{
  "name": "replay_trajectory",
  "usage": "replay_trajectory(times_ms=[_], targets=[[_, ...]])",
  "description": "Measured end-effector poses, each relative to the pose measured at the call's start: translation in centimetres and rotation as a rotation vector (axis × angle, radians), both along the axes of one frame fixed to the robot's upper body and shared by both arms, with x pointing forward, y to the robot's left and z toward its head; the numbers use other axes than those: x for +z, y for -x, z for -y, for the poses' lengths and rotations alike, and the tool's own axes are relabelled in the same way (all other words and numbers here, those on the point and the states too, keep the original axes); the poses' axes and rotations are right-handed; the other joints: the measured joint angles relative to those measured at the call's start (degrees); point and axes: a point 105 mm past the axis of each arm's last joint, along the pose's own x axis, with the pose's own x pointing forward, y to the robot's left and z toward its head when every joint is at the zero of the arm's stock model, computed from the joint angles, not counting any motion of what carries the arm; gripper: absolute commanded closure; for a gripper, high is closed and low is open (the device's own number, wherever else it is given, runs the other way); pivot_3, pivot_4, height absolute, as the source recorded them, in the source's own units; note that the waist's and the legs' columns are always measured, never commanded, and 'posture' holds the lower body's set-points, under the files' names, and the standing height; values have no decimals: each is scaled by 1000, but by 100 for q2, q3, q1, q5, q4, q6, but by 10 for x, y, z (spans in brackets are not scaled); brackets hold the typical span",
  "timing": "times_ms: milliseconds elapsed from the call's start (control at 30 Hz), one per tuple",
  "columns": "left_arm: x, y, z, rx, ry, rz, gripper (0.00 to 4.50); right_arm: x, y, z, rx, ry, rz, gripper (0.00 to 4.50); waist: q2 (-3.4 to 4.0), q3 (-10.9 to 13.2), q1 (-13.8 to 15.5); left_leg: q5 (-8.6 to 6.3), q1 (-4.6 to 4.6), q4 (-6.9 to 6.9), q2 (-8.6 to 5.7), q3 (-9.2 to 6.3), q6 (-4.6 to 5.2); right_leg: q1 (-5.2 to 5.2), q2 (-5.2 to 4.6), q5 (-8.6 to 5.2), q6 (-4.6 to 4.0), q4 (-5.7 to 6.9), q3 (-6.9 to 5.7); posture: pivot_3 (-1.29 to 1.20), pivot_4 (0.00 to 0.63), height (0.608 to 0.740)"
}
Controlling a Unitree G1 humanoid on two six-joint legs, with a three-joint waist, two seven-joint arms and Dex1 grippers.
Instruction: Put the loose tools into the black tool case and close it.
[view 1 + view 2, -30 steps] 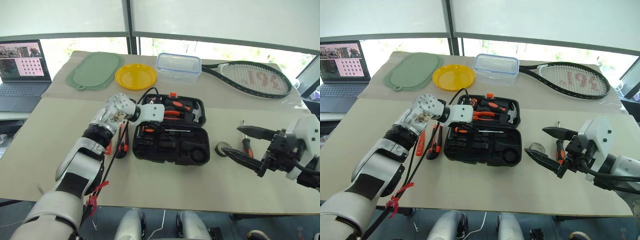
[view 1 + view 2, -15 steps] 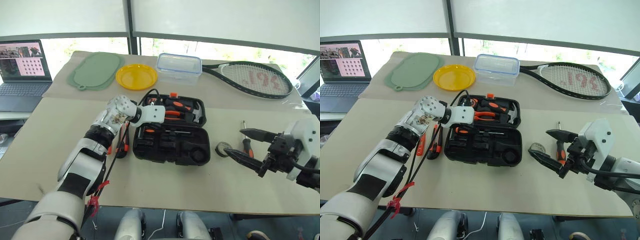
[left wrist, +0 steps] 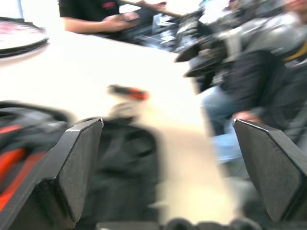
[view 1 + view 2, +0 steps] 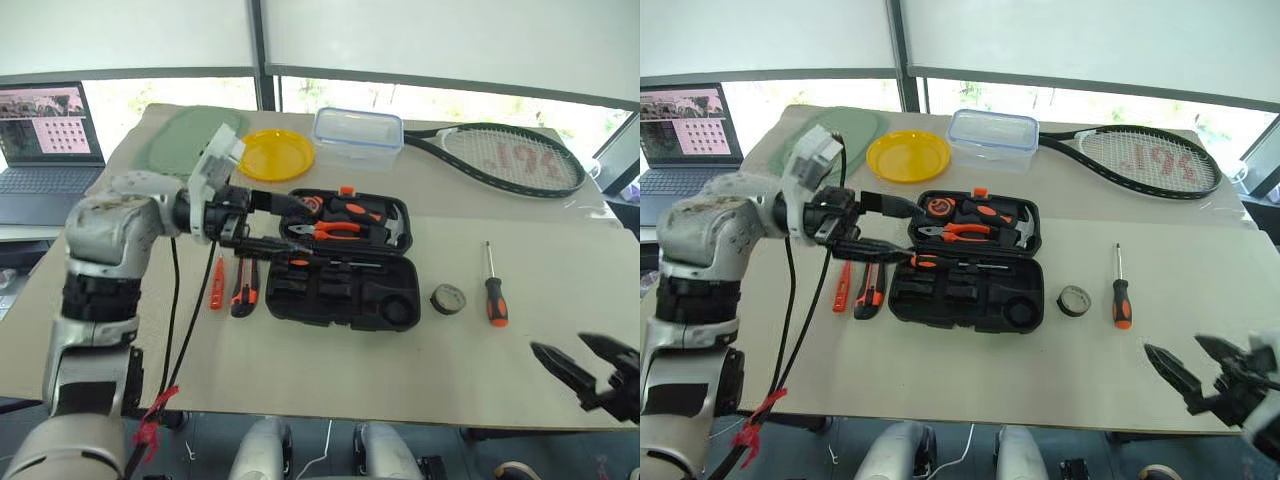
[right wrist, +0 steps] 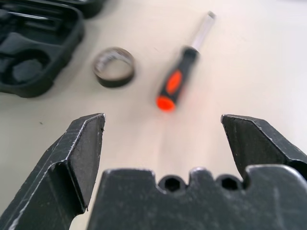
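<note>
Black tool case (image 4: 340,270) lies open in the middle of the counter (image 4: 400,380), with a screwdriver (image 4: 494,290) and a tape roll (image 4: 448,298) beside it on the right. Left gripper (image 4: 262,222) hangs over the case, wide open and empty. Right gripper (image 4: 578,358) is wide open and empty too, near the counter's front edge.

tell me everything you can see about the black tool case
The black tool case is a moulded plastic clamshell lying open flat on the table, hinged across its middle. The far half holds orange-handled pliers and other orange-and-black tools seated in shaped slots, with a small orange latch at its far edge. The near half has a slim screwdriver laid along its far side; the remaining recesses, including a round one, look empty. The open left gripper hangs over its left end, apparently not touching.
</note>
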Motion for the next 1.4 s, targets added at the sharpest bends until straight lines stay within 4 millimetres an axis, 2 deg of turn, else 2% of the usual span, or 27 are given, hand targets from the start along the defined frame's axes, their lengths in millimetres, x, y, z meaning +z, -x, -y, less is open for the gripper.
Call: replay_trajectory(times_ms=[100, 133, 433, 733, 867, 1100, 1133, 1233, 1367, 1400], targets=[[3, 16, 7, -37, 11, 11, 31, -3, 4, -2, -13, 16, -33, 0, 6, -4, -30, 1, 17, -2, 1, 4, -2, 7, 6, -1, -6, 1, 9, 0, 150, 738], [2, 18, 8, -33, 9, 18, 31, -3, -1, -3, -10, 22, -22, 0, 6, -5, -48, 1, 21, -5, 0, 5, -2, 10, 8, -1, -7, 0, 12, 0, 150, 738], [-3, 17, 5, 56, -44, 79, 31, -26, -71, -15, -16, -18, 16, 0, 12, -4, -88, 9, 37, -30, -15, 3, -13, 20, 15, -8, -19, -5, 12, 0, 150, 738], [-6, 9, 2, 114, -97, 150, 31, -63, -117, -18, -79, -40, -12, 0, 14, -4, -66, 11, 33, -35, -20, 11, -16, 6, 13, -8, -18, -2, 16, 0, 150, 738], [-7, 4, 0, 139, -102, 169, 0, -65, -127, -16, -99, -14, 22, 1010, 11, -6, -88, 11, 32, -35, -17, 11, -17, 6, 15, -8, -18, -2, 16, 0, 150, 738], [-12, -2, -7, 187, -116, 184, 0, -67, -122, -15, -126, 17, 61, 3345, 11, -6, -103, 12, 33, -42, -14, 12, -18, 2, 14, -8, -18, -1, 16, 0, 150, 738], [-13, -3, -8, 195, -119, 182, 0, -68, -120, -16, -125, 16, 60, 3484, 11, -6, -101, 13, 33, -44, -13, 12, -19, 2, 13, -8, -18, 0, 16, 0, 150, 738], [-21, -6, -17, 247, -142, 164, 0, -65, -115, -15, -116, -5, 69, 3478, 12, -5, -108, 13, 32, -47, -11, 16, -19, -2, 11, -7, -18, 0, 20, 0, 150, 738], [-33, -6, -33, 314, -176, 129, 0, -32, -130, -12, -39, 19, 149, 3478, 20, 0, -162, 13, 33, -51, -9, 25, -19, -10, 13, -5, -20, 0, 28, 0, 150, 738], [-37, -5, -39, 338, -190, 124, 0, -16, -141, -17, 24, 15, 192, 3478, 22, 1, -183, 14, 35, -55, -9, 27, -21, -14, 17, -5, -23, 1, 29, 0, 150, 738]])
